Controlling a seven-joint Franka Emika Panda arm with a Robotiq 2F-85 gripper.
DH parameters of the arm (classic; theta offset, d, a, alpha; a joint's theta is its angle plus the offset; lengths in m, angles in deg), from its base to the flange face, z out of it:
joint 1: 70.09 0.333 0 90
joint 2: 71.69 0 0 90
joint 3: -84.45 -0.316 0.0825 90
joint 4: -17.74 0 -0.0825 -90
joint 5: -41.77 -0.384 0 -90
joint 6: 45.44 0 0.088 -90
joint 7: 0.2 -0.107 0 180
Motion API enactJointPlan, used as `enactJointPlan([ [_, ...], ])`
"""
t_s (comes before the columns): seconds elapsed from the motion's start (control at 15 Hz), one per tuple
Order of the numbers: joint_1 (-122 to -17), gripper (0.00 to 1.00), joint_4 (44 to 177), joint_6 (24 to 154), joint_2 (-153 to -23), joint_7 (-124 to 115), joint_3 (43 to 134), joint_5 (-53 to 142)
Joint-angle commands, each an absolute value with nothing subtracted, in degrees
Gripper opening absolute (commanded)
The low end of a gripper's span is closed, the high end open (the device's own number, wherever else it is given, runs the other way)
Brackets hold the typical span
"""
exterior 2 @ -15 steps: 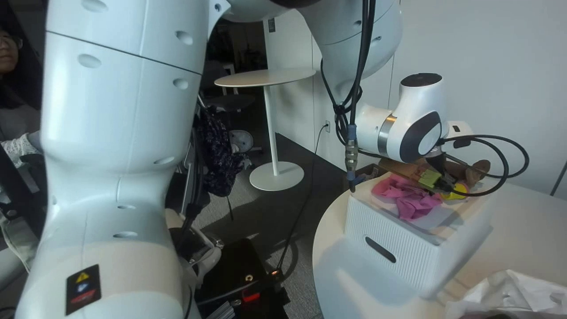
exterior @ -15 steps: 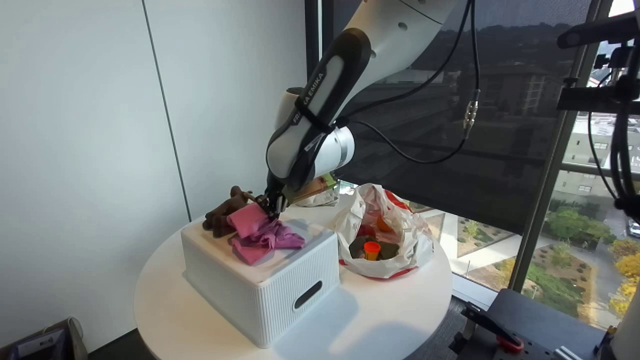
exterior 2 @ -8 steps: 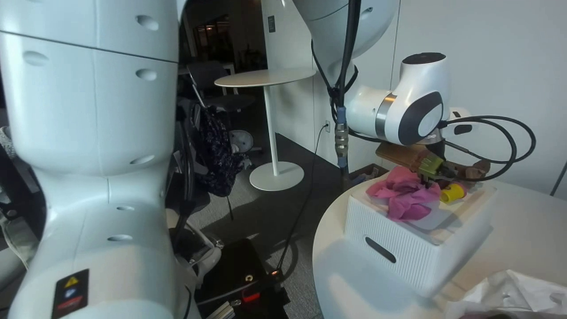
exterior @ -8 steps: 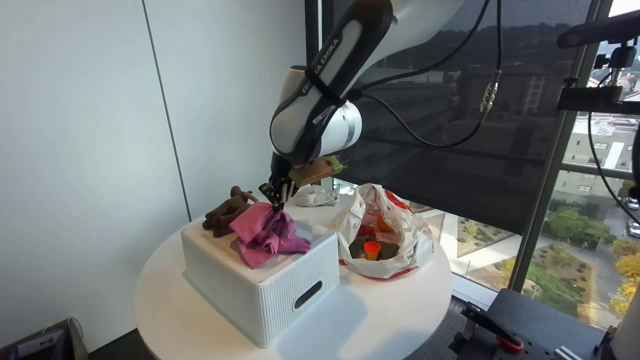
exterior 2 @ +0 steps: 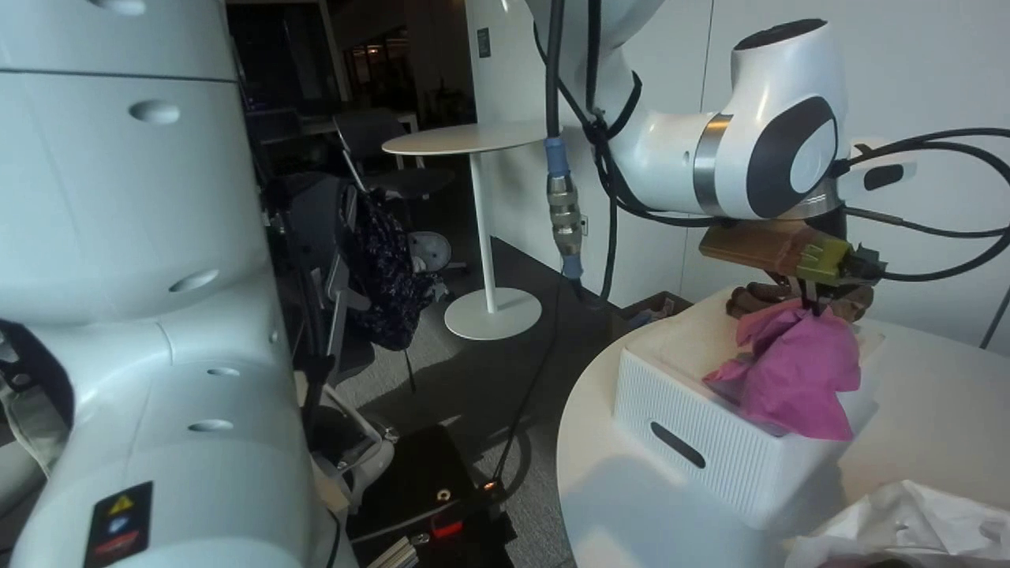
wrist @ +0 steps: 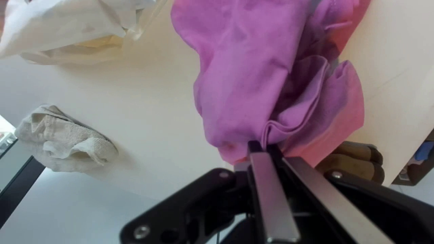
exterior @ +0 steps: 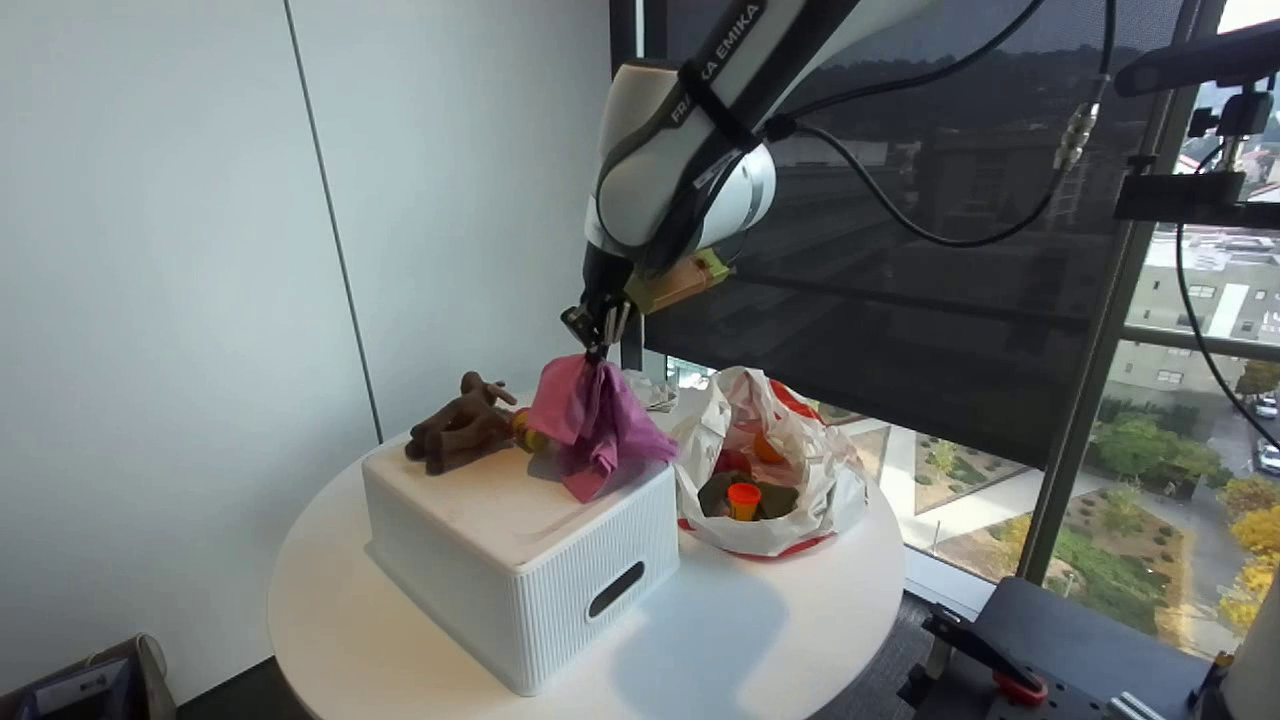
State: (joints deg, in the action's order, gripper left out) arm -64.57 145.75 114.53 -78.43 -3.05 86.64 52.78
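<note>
A pink cloth (exterior: 603, 425) hangs in folds from my gripper (exterior: 596, 352). In the wrist view the fingertips of the gripper (wrist: 265, 145) pinch a doubled fold of the cloth (wrist: 244, 78). Below it is the upturned white ribbed box (exterior: 450, 500); whether the cloth's lowest corner touches its top I cannot tell. A brown soft toy (exterior: 455, 428) lies on the back left of the box, beside a small yellow can (exterior: 526, 432) partly hidden by the cloth. In the other angle, the cloth (exterior 2: 805, 379) covers part of the box's corner.
On the round white table (exterior: 330, 620) stands a white plastic bag (exterior: 690, 440) holding an orange-lidded tub (exterior: 743, 500) and other items. A crumpled pale cloth (wrist: 67, 139) lies behind the box. A dark window blind (exterior: 880, 280) is behind the arm.
My gripper has risen and moved toward the bag, lifting the pink cloth up from the box top. The yellow can, beside the toy, has come into view in the exterior view with the window.
</note>
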Motion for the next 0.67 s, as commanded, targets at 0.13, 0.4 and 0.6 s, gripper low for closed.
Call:
enactJointPlan([
  [0.13, -66.91, 0.07, 149.51, 113.61, -67.74, -13.06, 92.01, 67.04],
  [0.4, -70.27, 0.07, 150.90, 112.22, -63.04, -20.77, 93.91, 75.85],
  [0.6, -72.35, 0.06, 152.48, 110.48, -61.28, -23.19, 94.45, 78.22],
])
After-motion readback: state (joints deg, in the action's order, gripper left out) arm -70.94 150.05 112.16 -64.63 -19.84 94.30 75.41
